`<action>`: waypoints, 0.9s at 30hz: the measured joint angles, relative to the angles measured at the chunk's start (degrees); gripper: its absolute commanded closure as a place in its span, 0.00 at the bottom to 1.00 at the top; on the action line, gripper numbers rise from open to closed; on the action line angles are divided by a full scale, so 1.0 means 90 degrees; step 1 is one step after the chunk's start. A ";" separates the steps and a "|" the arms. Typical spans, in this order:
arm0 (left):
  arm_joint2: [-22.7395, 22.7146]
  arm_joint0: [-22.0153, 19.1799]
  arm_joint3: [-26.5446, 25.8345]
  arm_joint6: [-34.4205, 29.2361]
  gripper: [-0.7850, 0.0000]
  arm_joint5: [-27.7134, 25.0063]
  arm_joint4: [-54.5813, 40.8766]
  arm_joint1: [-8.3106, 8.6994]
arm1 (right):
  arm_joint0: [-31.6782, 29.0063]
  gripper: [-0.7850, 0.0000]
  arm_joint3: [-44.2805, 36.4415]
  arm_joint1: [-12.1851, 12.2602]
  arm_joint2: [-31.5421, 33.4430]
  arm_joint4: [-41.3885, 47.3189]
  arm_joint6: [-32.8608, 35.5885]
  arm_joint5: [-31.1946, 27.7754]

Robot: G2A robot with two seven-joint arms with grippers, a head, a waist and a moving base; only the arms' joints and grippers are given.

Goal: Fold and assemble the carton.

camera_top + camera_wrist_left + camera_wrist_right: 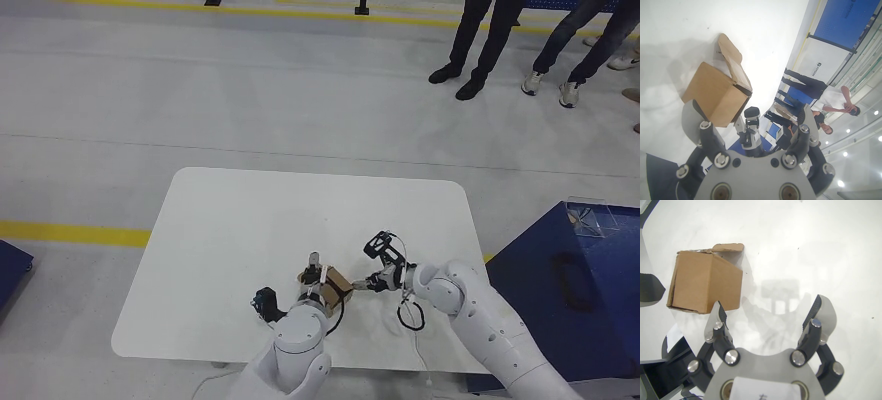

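A small brown carton [336,282] stands on the white table [250,220] near its front edge, between my two arms. It is formed into a box [715,96], with one end flap [730,55] sticking out past the open end. My left gripper [748,111] is open beside the carton, one finger [691,109] close against a lower corner. My right gripper [768,308] is open too, to the other side of the carton [704,283], with one finger [719,311] at its near edge. Neither holds it. In the top view the left gripper [313,268] and right gripper [368,284] flank the box.
The table's far half is bare white surface. A blue cabinet [570,290] stands off the table's right end. The table's front edge [200,355] runs just behind the arms.
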 measured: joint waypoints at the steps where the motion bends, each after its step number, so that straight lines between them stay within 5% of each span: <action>1: -0.0020 0.0030 -0.0024 -0.0032 0.00 0.0009 0.0020 0.0003 | -0.0011 0.00 0.0000 0.0003 0.0003 0.0021 0.0079 -0.0024; 11: -0.0176 0.0153 -0.0122 -0.0009 0.00 -0.0156 -0.0005 -0.0051 | -0.0195 0.00 -0.0209 0.0064 0.0036 0.0176 0.0988 -0.0353; 27: -0.0141 0.0464 -0.0455 -0.0201 0.00 -0.0373 0.0238 -0.0105 | 0.0528 0.00 0.0480 -0.0392 -0.0554 -0.0248 -0.0698 0.0656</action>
